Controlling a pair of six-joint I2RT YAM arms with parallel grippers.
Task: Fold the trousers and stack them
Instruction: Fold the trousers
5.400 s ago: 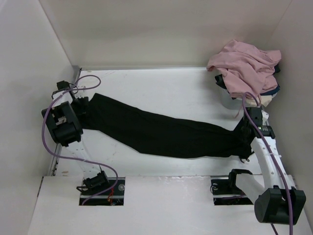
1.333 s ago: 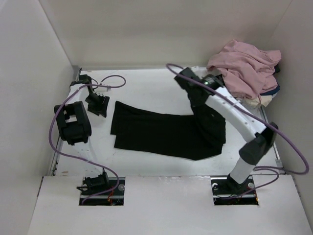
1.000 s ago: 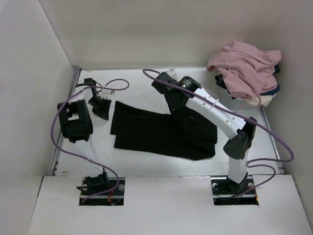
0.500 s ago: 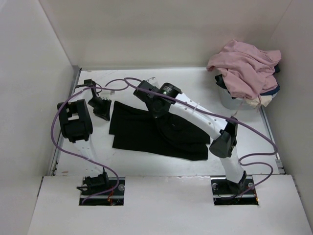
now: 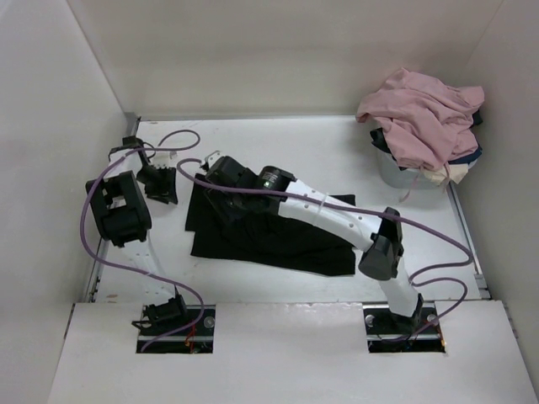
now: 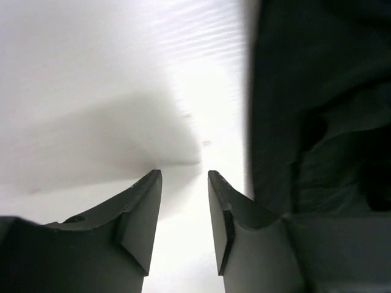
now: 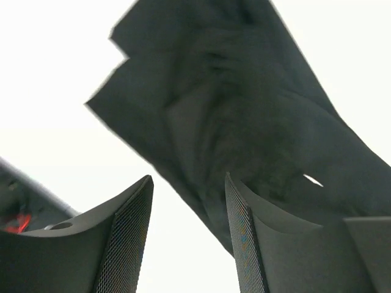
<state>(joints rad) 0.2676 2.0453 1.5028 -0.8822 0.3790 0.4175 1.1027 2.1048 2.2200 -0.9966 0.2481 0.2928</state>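
Right gripper [image 7: 187, 180] just spreads over the left end: trousers [image 5: 286, 244] released, we have them halved. Left gripper [image 6: 183, 175] slightly parted, empty.

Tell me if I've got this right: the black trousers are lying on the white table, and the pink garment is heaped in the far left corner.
Not quite. The pink garment is heaped in the far right corner, not the left, as the top external view shows. The black trousers are indeed lying on the white table.
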